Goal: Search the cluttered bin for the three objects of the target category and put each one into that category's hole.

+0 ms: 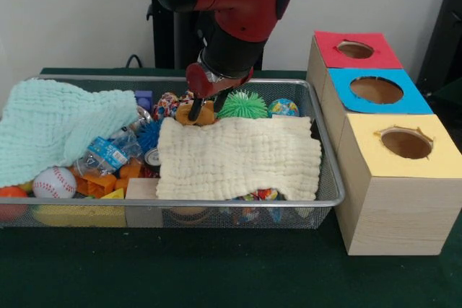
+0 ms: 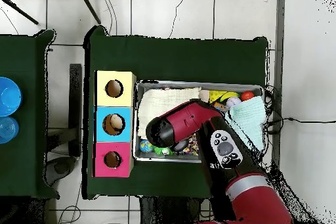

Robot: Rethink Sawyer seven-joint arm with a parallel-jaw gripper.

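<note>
The wire mesh bin (image 1: 328,200) holds many toys under two cloths; in the overhead view its rim (image 2: 197,83) lies right of the boxes. My gripper (image 1: 205,112) is down in the bin's far middle, its dark fingers (image 1: 194,111) apart on either side of an orange-tan toy (image 1: 204,116) that rests at the cream cloth's far edge. In the overhead view the arm (image 2: 187,119) hides the gripper. The red-faced hole (image 1: 355,50) is in the farthest box, right of the bin; it also shows in the overhead view (image 2: 112,159).
A cream cloth (image 1: 238,156) covers the bin's right half and a mint cloth (image 1: 61,124) its left. A green spiky ball (image 1: 242,104), a patterned ball (image 1: 283,108), a baseball (image 1: 54,182) and a yellow block (image 1: 79,214) show. The blue-faced hole (image 1: 376,90) and yellow-faced hole (image 1: 406,143) are nearer.
</note>
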